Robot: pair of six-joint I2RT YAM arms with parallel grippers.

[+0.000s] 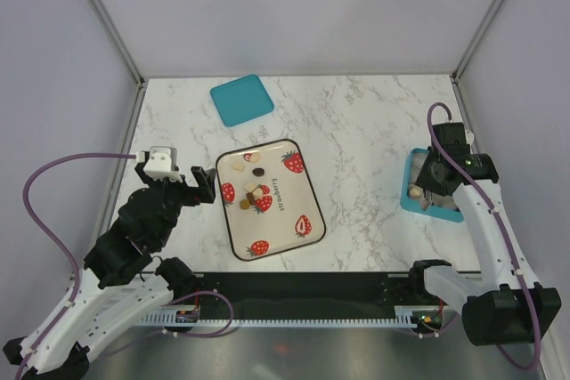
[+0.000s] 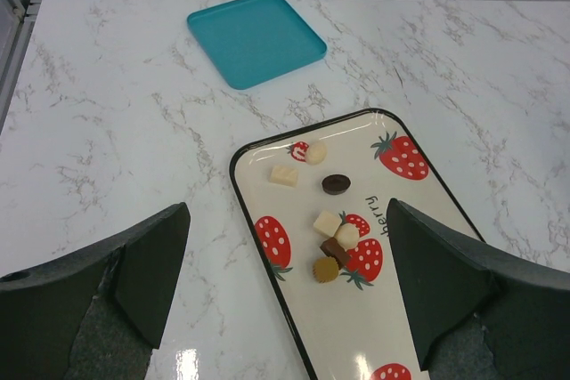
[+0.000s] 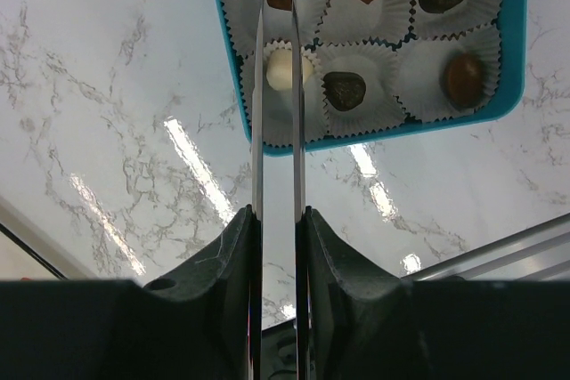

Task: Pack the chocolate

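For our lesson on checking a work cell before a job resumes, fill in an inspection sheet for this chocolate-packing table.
Surface: marble table, glossy, no spills seen.
Job's things: seven chocolates loose on the strawberry tray; six more visible in paper cups in the teal box.
Clutter: teal lid lying flat at the far side, apart from the tray.
Grippers: left gripper open beside the tray's left edge; right gripper over the box, blades nearly together, grip unclear.
Cables: purple cables looping at both arms, clear of the tray.
Surroundings: plain white walls; metal frame rails and a toothed track along the table's front edge.
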